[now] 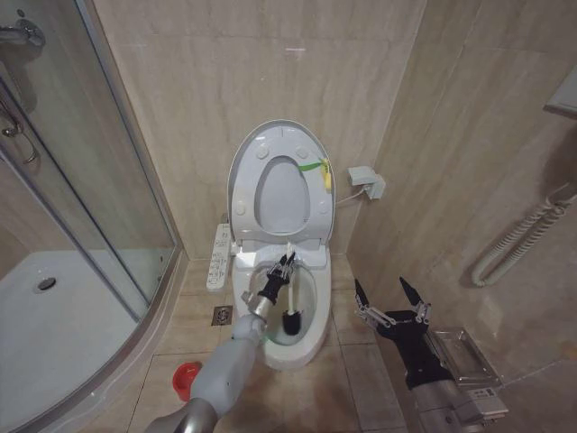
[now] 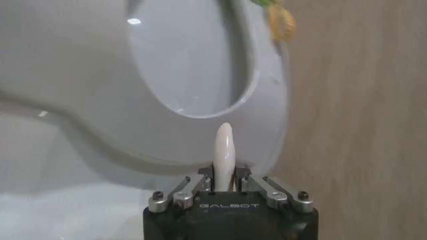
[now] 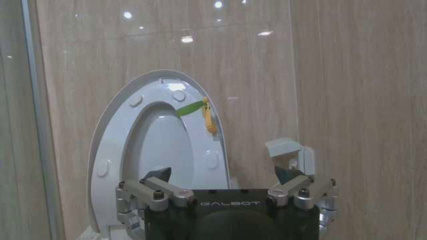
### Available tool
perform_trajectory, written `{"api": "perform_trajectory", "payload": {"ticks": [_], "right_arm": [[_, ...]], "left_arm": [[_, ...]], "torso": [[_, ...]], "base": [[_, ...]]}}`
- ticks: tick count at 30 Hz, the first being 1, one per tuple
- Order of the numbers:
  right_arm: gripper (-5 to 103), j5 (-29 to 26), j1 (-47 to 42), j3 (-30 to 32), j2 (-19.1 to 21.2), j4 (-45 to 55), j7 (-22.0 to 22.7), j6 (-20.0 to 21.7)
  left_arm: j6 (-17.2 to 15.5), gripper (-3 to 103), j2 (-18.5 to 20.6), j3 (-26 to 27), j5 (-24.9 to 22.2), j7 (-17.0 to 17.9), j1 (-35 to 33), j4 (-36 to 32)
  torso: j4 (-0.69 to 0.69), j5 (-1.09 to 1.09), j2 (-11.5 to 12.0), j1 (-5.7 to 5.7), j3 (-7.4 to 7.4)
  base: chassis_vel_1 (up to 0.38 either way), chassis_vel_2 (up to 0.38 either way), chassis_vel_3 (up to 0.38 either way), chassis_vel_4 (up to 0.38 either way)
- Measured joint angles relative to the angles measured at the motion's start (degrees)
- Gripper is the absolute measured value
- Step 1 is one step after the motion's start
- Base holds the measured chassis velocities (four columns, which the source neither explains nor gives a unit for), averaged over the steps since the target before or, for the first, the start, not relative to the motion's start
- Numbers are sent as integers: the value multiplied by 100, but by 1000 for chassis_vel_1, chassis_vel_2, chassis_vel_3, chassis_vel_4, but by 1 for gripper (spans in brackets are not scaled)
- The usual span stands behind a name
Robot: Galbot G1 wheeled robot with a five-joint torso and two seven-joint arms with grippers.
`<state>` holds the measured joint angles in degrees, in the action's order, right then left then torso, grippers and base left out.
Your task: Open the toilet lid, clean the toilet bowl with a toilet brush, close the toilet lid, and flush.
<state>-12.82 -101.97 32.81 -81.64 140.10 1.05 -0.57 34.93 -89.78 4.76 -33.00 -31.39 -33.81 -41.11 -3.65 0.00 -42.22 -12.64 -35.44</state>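
The toilet brush (image 1: 290, 298) stood tilted inside the toilet bowl (image 1: 311, 347), its dark bristle head low in the basin toward the front rim and its thin white handle slanting up toward the back. The left gripper (image 1: 283, 268) pinched that handle near its upper end; in the left wrist view the white tip of the handle (image 2: 223, 150) poked up between the pressed-together fingers (image 2: 203, 176). The left arm reached in over the front left of the bowl.

The toilet lid (image 1: 248, 153) stood upright against the tiled wall, with the seat ring (image 1: 311, 212) raised flat against it, a green-yellow tag (image 1: 317, 170) hanging at the ring's upper right. The right wrist view showed the same raised lid (image 3: 107, 135) and tag (image 3: 208, 116).

The right gripper (image 1: 390, 299) hung to the right of the bowl, well apart from it, above the floor, its fingers (image 3: 155, 175) spread wide and holding nothing.

A red cup holder (image 1: 187, 376) sat on the floor to the left of the bowl, near the shower tray (image 1: 54, 334). A control panel (image 1: 218, 257) lay along the bowl's left side, and a small white wall box (image 1: 368, 180) was mounted to the right of the lid.
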Motion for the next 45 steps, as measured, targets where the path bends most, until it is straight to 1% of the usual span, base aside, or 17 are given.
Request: {"api": "perform_trajectory", "payload": {"ticks": [1,2,4,10,13,16,22,25,27,28,30,31,35,38,42,44,45], "right_arm": [[100,0,0,0,0,0,0,0],[100,0,0,0,0,0,1,0],[100,0,0,0,0,0,1,0],[100,0,0,0,0,0,1,0],[100,0,0,0,0,0,2,0],[100,0,0,0,0,0,1,0],[100,0,0,0,0,0,1,0],[100,0,0,0,0,0,1,0],[100,0,0,0,0,0,1,0],[100,0,0,0,0,0,1,0],[100,0,0,0,0,0,1,0],[100,0,0,0,0,0,1,0],[100,0,0,0,0,-1,2,0],[100,0,0,0,0,0,1,1],[100,0,0,0,0,0,1,0],[100,0,0,0,0,0,2,0],[100,0,0,0,0,0,1,0]], "left_arm": [[0,20,0,0,0,0,0,0],[108,20,55,50,377,-7,-8,-5],[185,20,105,68,607,-6,-3,-58],[202,20,179,39,719,16,1,-276],[271,20,211,37,570,77,-7,-333],[667,20,86,112,352,120,77,-97],[718,20,60,95,202,126,40,-55],[633,20,17,44,-347,5,11,-32],[631,20,7,45,-399,-16,14,-22],[604,20,-14,45,-610,-72,16,-5],[591,20,-16,45,-663,-78,15,-6],[546,20,-36,47,-858,-102,13,-6],[592,20,-37,111,-629,-175,30,130],[784,20,-5,180,63,-191,63,345],[803,20,-68,185,133,-191,77,388],[779,20,-122,174,-23,-192,88,383],[714,20,-179,145,-241,-199,94,347]], "torso": [[0,0,0,0,0],[0,-2,0,0,0],[0,0,0,0,-1],[-2,-1,0,0,-1],[0,-1,1,0,-1],[-2,-1,0,0,-1],[-1,-1,0,0,-1],[0,-1,0,0,-1],[0,-1,0,0,-1],[-1,-1,0,0,-1],[-2,-1,0,-1,-1],[-1,0,0,0,-1],[-1,0,1,0,-1],[1,0,1,-1,-1],[1,0,0,0,-1],[-1,0,0,0,-1],[-1,0,0,0,-1]], "base": [[0,0,0,0],[0,0,0,0],[0,0,0,0],[0,0,0,0],[0,0,0,0],[0,0,0,0],[0,0,0,0],[0,0,0,0],[0,0,0,0],[0,0,0,0],[0,0,0,0],[0,0,0,0],[0,0,0,0],[0,0,0,0],[0,0,0,0],[0,0,0,0],[0,0,0,0]]}}
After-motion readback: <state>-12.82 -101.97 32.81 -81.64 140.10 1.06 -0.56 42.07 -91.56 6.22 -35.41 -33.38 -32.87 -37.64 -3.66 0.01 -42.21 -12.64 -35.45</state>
